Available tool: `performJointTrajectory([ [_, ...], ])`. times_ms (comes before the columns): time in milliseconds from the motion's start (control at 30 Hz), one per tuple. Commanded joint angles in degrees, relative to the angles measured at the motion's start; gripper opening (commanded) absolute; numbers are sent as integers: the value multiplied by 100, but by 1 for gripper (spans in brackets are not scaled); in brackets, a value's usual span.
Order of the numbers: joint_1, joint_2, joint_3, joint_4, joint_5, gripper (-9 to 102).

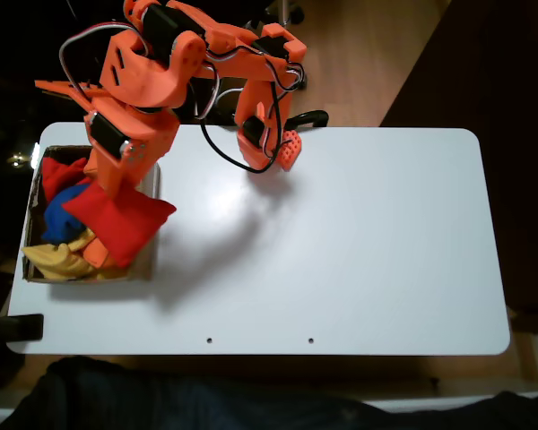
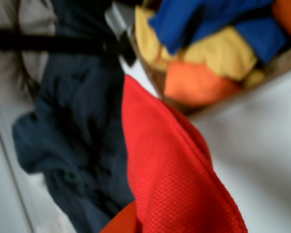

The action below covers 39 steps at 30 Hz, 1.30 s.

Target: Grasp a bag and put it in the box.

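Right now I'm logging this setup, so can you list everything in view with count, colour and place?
Red bag: one, bright red, hanging from the gripper over the box's right wall in the fixed view.
Box: one, brown cardboard, table's left end.
Other beanbags: red, blue, orange, yellow, inside the box; exact count unclear.
Table: one, white.
Dark cloth: along the bottom edge.
Arm: one, orange.
Gripper: shut on the red bag.

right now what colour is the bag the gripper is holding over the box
Plain bright red, seen best in the wrist view: bag.
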Motion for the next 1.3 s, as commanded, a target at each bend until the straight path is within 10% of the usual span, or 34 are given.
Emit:
performJointTrajectory([
  [0, 316, 272, -79, -255, -70, 0],
  [1267, 2004, -1547, -703, -1652, -343, 0],
])
